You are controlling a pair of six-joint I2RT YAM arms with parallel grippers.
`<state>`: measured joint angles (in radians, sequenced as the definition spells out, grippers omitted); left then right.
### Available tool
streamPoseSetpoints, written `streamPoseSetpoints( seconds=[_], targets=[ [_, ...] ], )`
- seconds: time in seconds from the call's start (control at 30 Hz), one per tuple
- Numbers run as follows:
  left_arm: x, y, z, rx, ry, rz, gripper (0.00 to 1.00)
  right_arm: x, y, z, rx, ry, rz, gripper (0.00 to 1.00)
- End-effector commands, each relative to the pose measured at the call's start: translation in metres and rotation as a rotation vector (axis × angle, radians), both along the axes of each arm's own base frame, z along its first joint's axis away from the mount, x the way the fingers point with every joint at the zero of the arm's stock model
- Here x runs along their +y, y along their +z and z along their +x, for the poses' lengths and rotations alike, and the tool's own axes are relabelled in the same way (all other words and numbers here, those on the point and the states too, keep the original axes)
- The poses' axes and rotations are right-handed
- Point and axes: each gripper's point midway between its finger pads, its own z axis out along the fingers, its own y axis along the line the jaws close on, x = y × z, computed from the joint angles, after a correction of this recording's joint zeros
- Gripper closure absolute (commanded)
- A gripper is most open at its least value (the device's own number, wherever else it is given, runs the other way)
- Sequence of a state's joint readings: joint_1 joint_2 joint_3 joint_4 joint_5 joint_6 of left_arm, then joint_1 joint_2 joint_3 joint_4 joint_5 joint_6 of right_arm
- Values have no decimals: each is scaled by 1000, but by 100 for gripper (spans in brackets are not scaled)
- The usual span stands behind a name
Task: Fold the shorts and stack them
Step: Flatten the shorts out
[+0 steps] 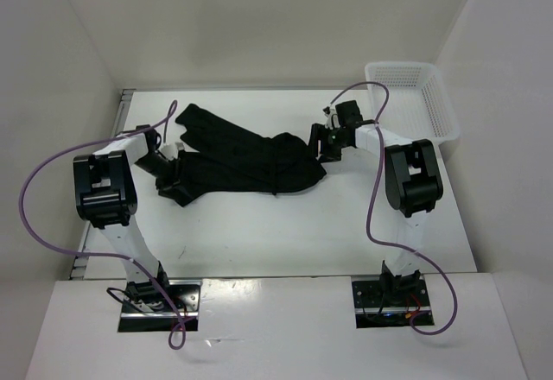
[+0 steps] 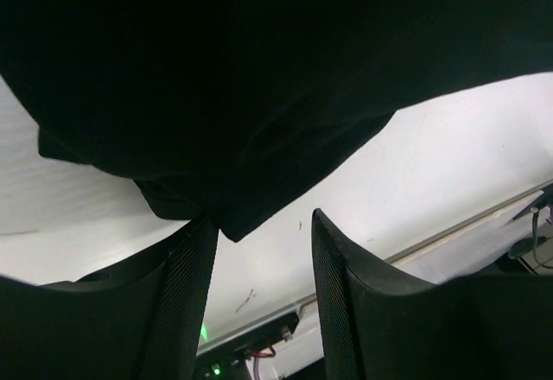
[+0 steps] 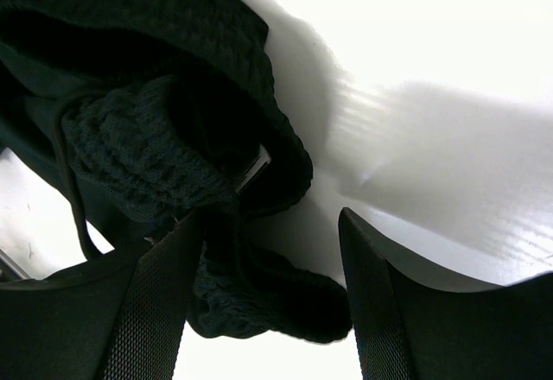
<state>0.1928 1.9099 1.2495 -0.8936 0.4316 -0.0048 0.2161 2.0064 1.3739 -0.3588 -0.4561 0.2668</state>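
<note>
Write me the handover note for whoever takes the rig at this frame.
Left gripper: open, at the leg end of the shorts, nothing gripped.
Right gripper: open, at the waistband end, fabric against one finger.
Shorts: on the table, legs splayed apart, rumpled.
Done: no neat fold visible.
To do: fold, then stack.

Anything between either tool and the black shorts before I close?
Nothing visible does. The left tool is at a leg edge of the soft black fabric shorts, the right tool at their waistband. The white plastic mesh basket stands apart, far right.
</note>
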Motion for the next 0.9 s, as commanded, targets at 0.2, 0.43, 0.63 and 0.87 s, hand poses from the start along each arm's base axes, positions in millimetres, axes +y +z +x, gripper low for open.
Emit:
streamPoseSetpoints(
  seconds=[0.2, 0.43, 0.63, 0.87],
  targets=[
    [-1, 4, 26, -114, -9, -7, 47, 1, 22, -1, -73, 18, 13, 31],
    [-4, 3, 28, -119, -9, -30, 92, -6, 17, -6, -58, 15, -29, 34],
    [-2, 43, 27, -207, 1, -22, 100, -19, 21, -26, -57, 20, -61, 28],
    [-4, 64, 9, -174, 2, -19, 100, -21, 40, -49, -86, 29, -40, 28]
  ],
)
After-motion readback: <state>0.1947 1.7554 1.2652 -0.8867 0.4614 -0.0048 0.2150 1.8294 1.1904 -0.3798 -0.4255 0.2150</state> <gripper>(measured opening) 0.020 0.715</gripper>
